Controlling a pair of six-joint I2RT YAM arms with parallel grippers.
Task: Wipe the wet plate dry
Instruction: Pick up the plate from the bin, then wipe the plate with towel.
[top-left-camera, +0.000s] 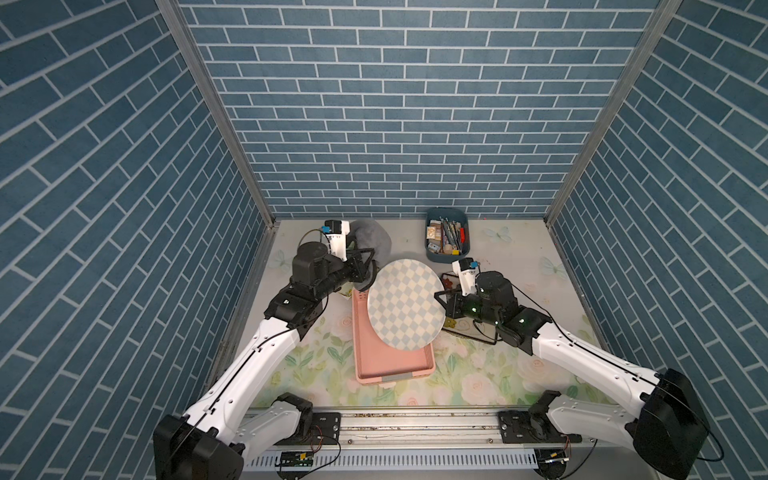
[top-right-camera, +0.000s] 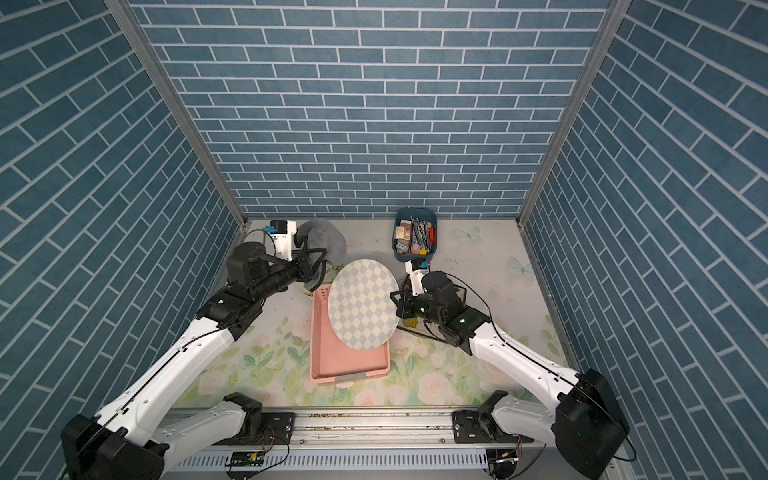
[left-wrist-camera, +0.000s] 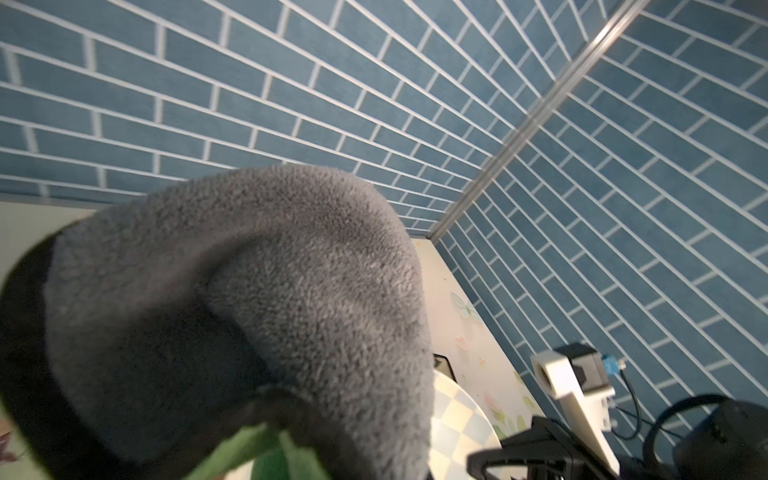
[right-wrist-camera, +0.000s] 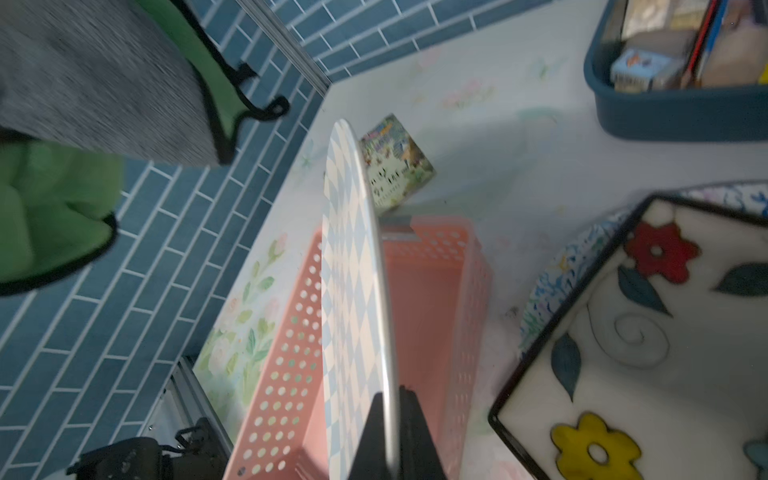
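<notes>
Plate (top-left-camera: 405, 303) held tilted above basket (top-left-camera: 390, 368), rim pinched by right hand (top-left-camera: 441, 298), presumably exposing its face. Left hand (top-left-camera: 365, 270) pinches cloth (top-left-camera: 372, 239).

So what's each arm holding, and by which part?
Right tool pinches the checkered plate by its rim; left tool grips the grey cloth, where exactly is hidden.

We look past a grey fleece cloth (left-wrist-camera: 249, 299) filling most of our view; a checked plate (left-wrist-camera: 459, 419) shows just beside it, blue brick walls (left-wrist-camera: 415, 83) behind.
</notes>
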